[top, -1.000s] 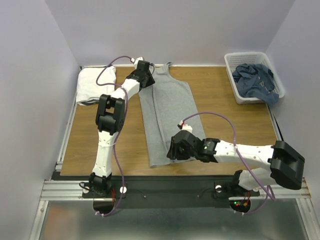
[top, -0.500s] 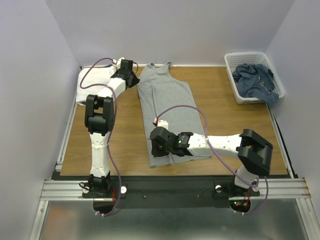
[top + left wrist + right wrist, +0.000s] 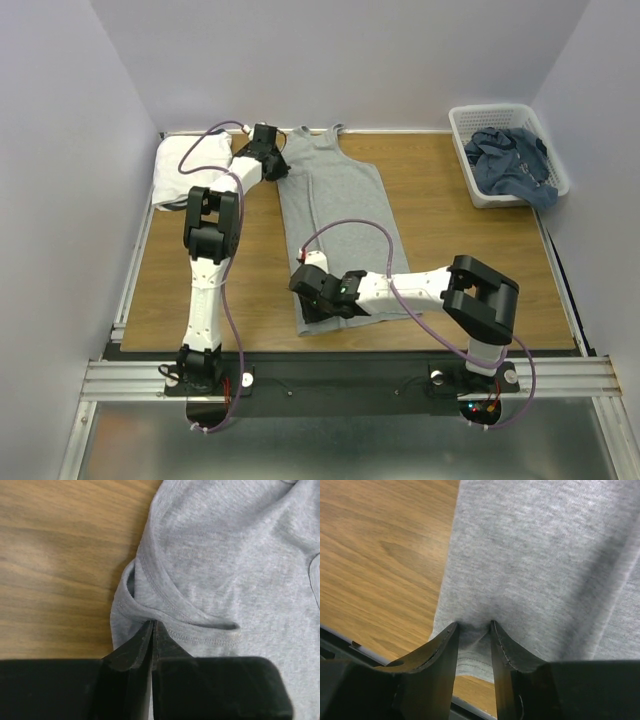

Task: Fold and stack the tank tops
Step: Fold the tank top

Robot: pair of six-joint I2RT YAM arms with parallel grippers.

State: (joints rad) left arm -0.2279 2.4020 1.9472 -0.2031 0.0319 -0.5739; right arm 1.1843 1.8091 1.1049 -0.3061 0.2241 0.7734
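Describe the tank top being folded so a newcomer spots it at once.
Start at the wooden table's middle. The heather grey tank top lies there, straps toward the far edge. Unlike the folded white top far left and the blue garment in the basket, it is laid out full length.

arms (image 3: 203,300): white links, black joints | cables (image 3: 345,222): purple | claw fingers (image 3: 131,656): matte black

Left arm (image 3: 205,275) stretched forward, left claw (image 3: 152,626) pinched closed; right arm (image 3: 420,286) crossed leftward, right claw (image 3: 473,626) part open.
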